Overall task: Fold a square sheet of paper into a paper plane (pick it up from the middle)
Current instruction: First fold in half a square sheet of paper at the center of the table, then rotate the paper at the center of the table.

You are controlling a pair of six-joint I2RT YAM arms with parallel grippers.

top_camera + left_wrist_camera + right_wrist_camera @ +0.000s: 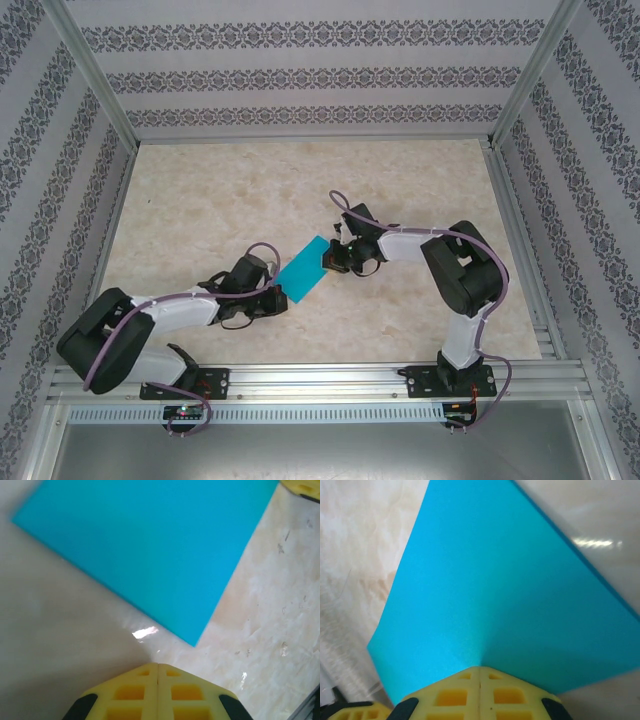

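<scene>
Square sheet of paper [302,270] sits mid-frame in the top view, thin, floppy and crease-prone, your right gripper shut over its upper-right edge, left gripper [158,672] clenched empty just off its corner, so support it nearer the middle.

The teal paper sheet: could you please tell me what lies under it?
Beneath the sheet lies the marbled table, with a shadow along one edge, so the sheet seems raised. The right claw is shut over its edge. The table patch directly below is covered.
</scene>
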